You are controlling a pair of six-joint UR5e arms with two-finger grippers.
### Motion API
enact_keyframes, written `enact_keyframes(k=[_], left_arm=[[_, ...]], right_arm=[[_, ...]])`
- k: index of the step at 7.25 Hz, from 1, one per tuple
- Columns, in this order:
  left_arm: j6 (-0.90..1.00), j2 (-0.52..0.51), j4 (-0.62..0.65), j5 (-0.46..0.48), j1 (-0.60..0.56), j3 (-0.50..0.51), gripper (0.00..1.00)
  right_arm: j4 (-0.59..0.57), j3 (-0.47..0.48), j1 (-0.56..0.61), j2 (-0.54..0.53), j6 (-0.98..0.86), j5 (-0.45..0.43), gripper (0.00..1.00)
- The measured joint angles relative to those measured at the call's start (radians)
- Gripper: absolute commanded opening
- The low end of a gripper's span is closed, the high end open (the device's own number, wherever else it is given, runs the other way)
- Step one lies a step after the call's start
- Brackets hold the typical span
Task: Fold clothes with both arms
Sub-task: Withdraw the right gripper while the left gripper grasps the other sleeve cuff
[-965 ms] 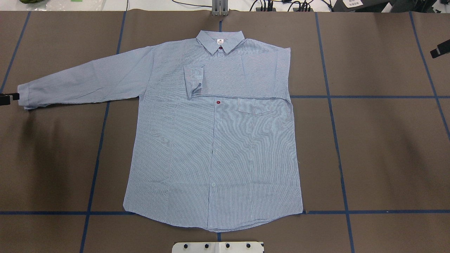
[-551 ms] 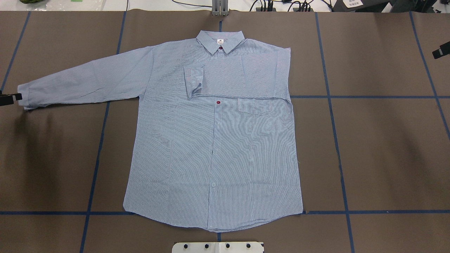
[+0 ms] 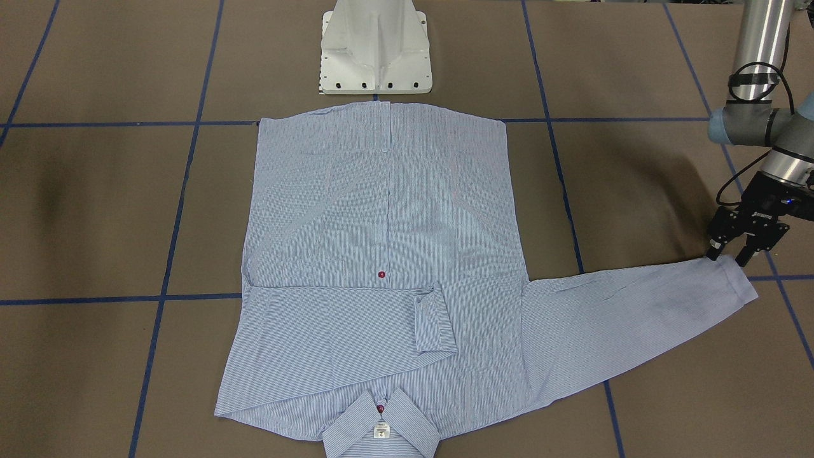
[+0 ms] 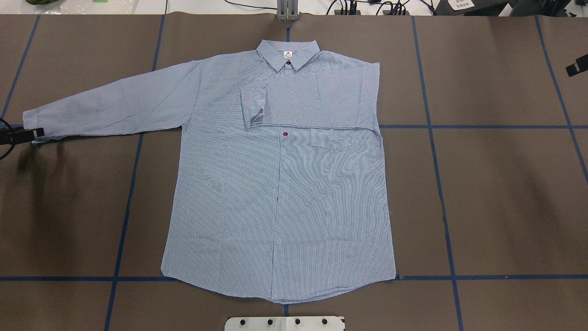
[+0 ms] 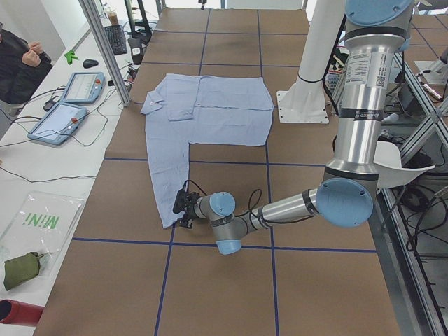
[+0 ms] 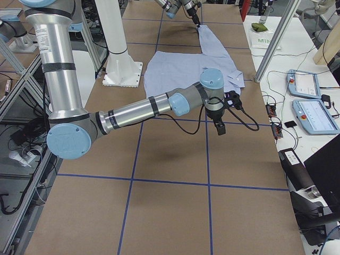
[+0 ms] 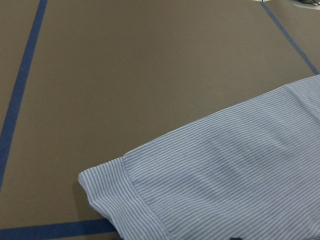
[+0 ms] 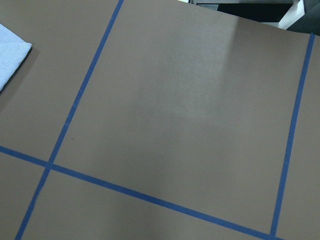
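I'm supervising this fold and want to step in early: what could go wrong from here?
The left gripper stands open right at the corner of the cuff, so it may pinch only the edge and slip. The right gripper is far from the shirt; with nothing pinning it, a pull might drag it and disturb the folded sleeve.

In the overhead view the left edge cuts off the left gripper [image 4: 27,134], leaving only a black tip by the cuff [image 4: 30,122]. The right gripper [image 4: 578,68] is a black sliver at the right edge, its jaws unreadable. The front view's bottom edge crops the collar [image 3: 356,423]. The label [image 3: 381,431] print is too small to read. The folded sleeve [image 4: 312,101] covers the upper chest. The right wrist view catches only a shirt [image 8: 10,55] corner.
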Motion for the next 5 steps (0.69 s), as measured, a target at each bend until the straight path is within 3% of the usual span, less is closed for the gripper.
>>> enact_keyframes(k=[1,2,5], left_arm=[[-0.001,0.000,0.000,0.000,0.001,0.005,0.39],[-0.001,0.000,0.000,0.000,0.001,0.010,0.03],[0.005,0.002,-0.002,-0.003,0.001,-0.002,0.00]], right_arm=[[0.001,0.001,0.000,-0.001,0.001,0.000,1.00],[0.001,0.002,0.001,-0.001,0.001,0.000,1.00],[0.001,0.003,0.000,0.000,0.003,-0.002,1.00]])
